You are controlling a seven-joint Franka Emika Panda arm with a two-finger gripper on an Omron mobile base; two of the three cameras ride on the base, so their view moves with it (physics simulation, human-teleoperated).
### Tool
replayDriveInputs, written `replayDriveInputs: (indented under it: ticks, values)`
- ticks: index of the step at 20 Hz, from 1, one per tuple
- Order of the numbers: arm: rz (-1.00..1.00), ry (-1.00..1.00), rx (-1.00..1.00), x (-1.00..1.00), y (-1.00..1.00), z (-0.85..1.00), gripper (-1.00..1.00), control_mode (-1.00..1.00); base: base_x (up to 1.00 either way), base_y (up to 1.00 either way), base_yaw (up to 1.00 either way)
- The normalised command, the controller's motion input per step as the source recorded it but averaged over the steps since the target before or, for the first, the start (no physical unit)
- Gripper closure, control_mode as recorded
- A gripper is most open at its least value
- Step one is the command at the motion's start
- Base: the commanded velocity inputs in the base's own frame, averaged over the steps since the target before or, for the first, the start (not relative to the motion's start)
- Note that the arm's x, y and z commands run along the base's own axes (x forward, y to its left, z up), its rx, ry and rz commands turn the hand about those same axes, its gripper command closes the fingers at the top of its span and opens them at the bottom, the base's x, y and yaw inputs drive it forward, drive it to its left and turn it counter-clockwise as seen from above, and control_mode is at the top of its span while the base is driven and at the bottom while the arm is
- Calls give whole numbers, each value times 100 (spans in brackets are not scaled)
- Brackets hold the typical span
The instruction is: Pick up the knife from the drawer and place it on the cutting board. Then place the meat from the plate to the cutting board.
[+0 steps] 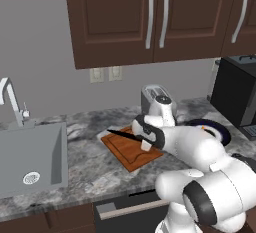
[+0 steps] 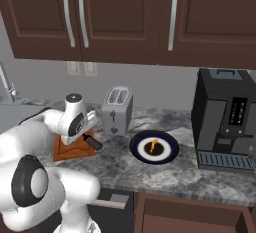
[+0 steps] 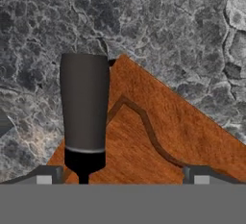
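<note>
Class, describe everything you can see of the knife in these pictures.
The knife is long and slim, with a thin black pointed blade and a rounded dark grey handle. It lies flat across the cutting board, blade pointing toward the sink side, handle overhanging the board's corner above the counter. The open gripper straddles it without clamping.

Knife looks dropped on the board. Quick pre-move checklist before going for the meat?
1. knife lying on cutting board: ok; handle end overhangs a corner in the hand view.
2. gripper open, clear of the knife: ok.
3. meat on plate: ok.
4. Toaster stands between board and plate, path clear: cannot tell.
5. drawer shut: not ok, open below the counter.
</note>
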Motion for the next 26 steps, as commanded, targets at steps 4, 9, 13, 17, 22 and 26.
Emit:
replayDriveInputs:
  ticks: [4, 9, 13, 17, 22, 26]
  values:
    - [0, -18, 1, -48, -7, 47, -100, -100, 0, 0, 0]
    - [0, -17, 1, -49, -22, 44, -100, -100, 0, 0, 0]
    - [0, -7, 8, -48, -58, 38, -100, -100, 0, 0, 0]
    - [0, 0, 8, -29, -47, 48, -100, -100, 0, 0, 0]
    - [-5, 3, 2, -6, -22, 55, -100, -100, 0, 0, 0]
    - [-13, 7, 0, -1, -34, 47, -100, -100, 0, 0, 0]
